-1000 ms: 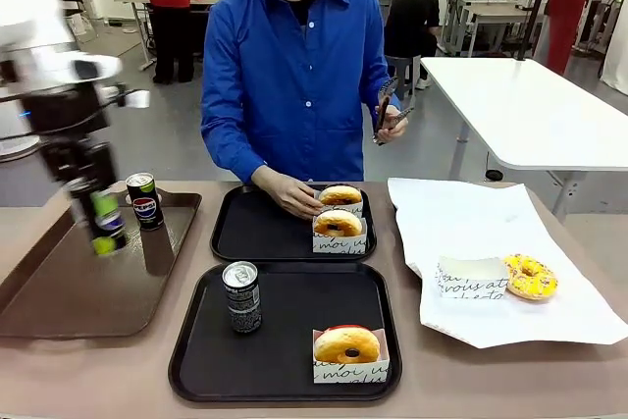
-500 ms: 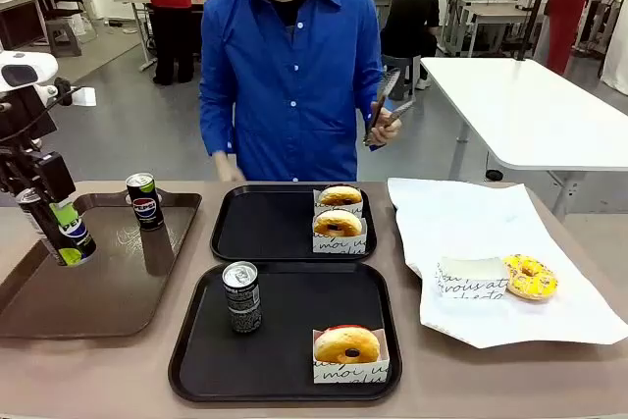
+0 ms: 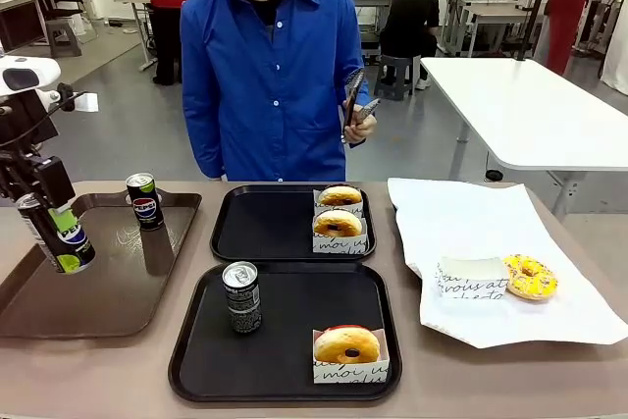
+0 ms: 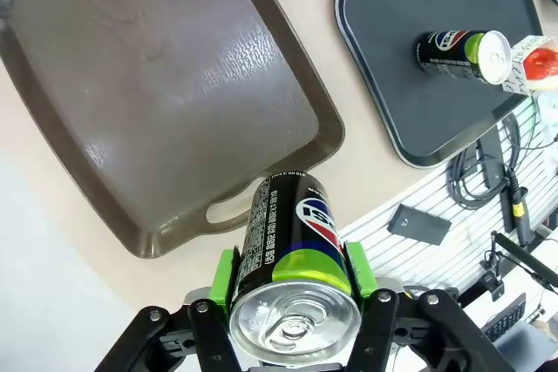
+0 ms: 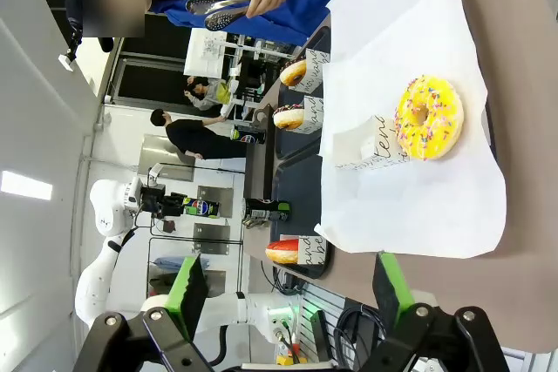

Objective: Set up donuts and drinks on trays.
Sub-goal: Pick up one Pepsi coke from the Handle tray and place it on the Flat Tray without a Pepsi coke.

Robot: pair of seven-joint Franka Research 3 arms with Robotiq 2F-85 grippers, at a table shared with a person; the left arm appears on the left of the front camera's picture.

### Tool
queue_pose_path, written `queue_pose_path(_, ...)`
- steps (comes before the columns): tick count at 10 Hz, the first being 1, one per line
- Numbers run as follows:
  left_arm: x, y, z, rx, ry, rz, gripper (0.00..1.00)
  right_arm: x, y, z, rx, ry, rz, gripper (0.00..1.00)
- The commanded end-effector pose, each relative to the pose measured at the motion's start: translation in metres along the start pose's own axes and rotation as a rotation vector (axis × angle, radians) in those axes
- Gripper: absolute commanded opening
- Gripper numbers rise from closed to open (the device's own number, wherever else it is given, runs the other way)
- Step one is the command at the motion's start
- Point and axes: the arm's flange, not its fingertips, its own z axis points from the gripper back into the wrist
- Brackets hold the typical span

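- Green-padded left gripper (image 3: 51, 231) is clamped on a slim dark can with a green mark (image 3: 63, 237). It holds the can tilted in the air over the left rim of the glossy brown tray (image 3: 108, 291), and the arm above is cut off by the picture's edge.
- The right gripper (image 5: 292, 294) has its fingers spread wide with nothing between them.
- A second can (image 3: 144, 201) stands at the brown tray's far end.
- A third can (image 3: 241, 296) stands upright on the near black tray (image 3: 294, 365), with 1 sleeved donut (image 3: 345, 344) at that tray's front right.
- The far black tray (image 3: 260, 228) holds 2 sleeved donuts (image 3: 338, 224) at its right side, the nearer partly hiding the farther.
- A yellow-topped donut (image 3: 530, 277) lies on white paper (image 3: 471, 213), touching an empty sleeve (image 3: 471, 277).
- The person's hand (image 3: 361, 117) grips tongs (image 3: 351, 95); the other hand is out of sight behind the table's far edge.
- The tan table (image 3: 442, 380) stands in a room with a grey floor, white tables and other people farther back.
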Motion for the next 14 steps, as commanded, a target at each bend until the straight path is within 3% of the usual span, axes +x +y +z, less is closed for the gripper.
queue_pose_path(1, -0.002, 0.002, 0.003, -0.007, -0.003, -0.015, 0.59, 0.001, 0.0, -0.001, 0.022, -0.014, 0.02, 1.0)
queue_pose_path(8, 0.0, 0.0, 0.0, -0.001, 0.0, 0.001, 0.59, 0.001, 0.0, -0.001, 0.022, -0.014, 0.02, 1.0)
queue_pose_path(10, 0.053, -0.008, 0.009, -0.02, 0.024, -0.07, 0.59, 0.001, 0.0, -0.001, 0.022, -0.014, 0.02, 1.0)
queue_pose_path(14, 0.145, -0.021, 0.016, 0.081, 0.045, -0.003, 0.59, 0.001, 0.0, -0.001, 0.022, -0.014, 0.02, 1.0)
